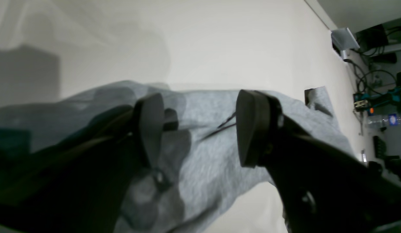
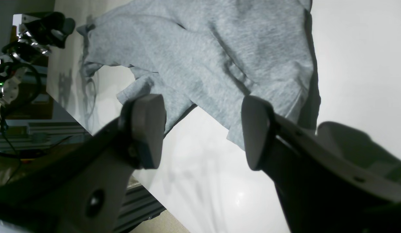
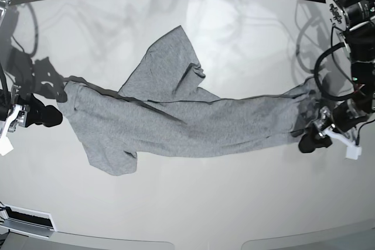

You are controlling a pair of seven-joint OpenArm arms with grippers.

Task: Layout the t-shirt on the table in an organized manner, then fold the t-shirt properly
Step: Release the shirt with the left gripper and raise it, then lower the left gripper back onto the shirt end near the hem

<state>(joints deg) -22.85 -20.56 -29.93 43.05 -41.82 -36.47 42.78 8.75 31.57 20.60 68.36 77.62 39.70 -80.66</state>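
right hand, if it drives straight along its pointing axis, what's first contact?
Probably the t-shirt: its lower edge lies just ahead of the open right hand, with a strip of bare table between. Depth is hard to judge.

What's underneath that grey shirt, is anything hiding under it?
The t-shirt lies stretched out and rumpled directly on the table. Only bare white tabletop shows around it. No bulge hints at anything beneath, but whatever its overlapping folds cover cannot be seen.

"Makita" on teal drill
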